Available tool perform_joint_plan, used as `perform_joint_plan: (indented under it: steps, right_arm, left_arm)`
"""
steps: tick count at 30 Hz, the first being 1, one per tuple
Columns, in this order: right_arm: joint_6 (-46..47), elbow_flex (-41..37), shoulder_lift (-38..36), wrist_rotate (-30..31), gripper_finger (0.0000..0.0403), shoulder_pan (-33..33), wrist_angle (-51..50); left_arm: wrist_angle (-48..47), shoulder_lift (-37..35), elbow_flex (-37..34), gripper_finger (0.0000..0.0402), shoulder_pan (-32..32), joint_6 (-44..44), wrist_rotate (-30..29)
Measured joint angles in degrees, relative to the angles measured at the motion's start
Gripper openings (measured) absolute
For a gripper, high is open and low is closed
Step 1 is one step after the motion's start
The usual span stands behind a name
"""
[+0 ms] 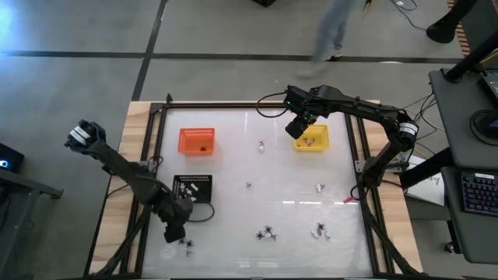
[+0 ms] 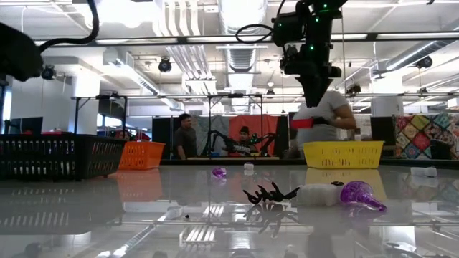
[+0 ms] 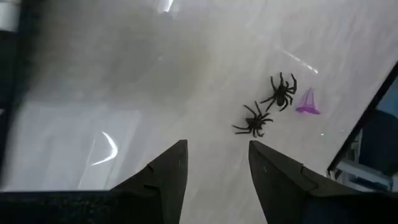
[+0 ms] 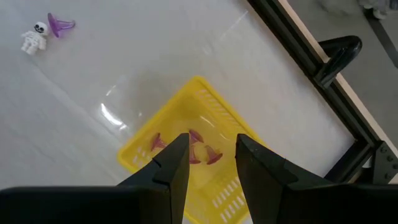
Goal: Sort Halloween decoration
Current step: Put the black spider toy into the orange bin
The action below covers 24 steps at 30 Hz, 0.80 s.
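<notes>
On the glossy white table (image 1: 233, 155), your left gripper (image 3: 214, 168) hovers with fingers apart and empty near 2 black spiders (image 3: 267, 106). Your right gripper (image 4: 208, 158), fingers parted, hangs above the yellow tray (image 4: 149, 149) holding purplish trinkets (image 4: 202, 152).

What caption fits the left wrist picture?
Open left pincer above the table, near two black spiders and a purple trinket.

Left arm stretched low toward the near left corner, left gripper (image 3: 214, 165) jaws apart and empty; right arm reaching across the far side, right gripper (image 4: 211, 155) jaws apart, empty.
</notes>
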Motion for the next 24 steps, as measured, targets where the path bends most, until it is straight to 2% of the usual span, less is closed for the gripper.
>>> perform_joint_plan:
  steps: [7, 19, 24]
  right_arm:
    - [0.0, 0.0, 0.0, 0.0, 0.0121, 0.0, 0.0]
    - [0.1, 0.0, 0.0, 0.0, 0.0121, 0.0, 0.0]
    - [0.1, 0.0, 0.0, 0.0, 0.0121, 0.0, 0.0]
  left_arm:
    - [9.5, 4.8, 0.0, 0.0153, -3.7, -6.3, 0.0]
    - [9.7, 12.8, 2.3, 0.0153, -6.6, -4.6, -1.8]
    - [8.8, 15.5, 4.2, 0.0153, -6.6, -7.4, -0.9]
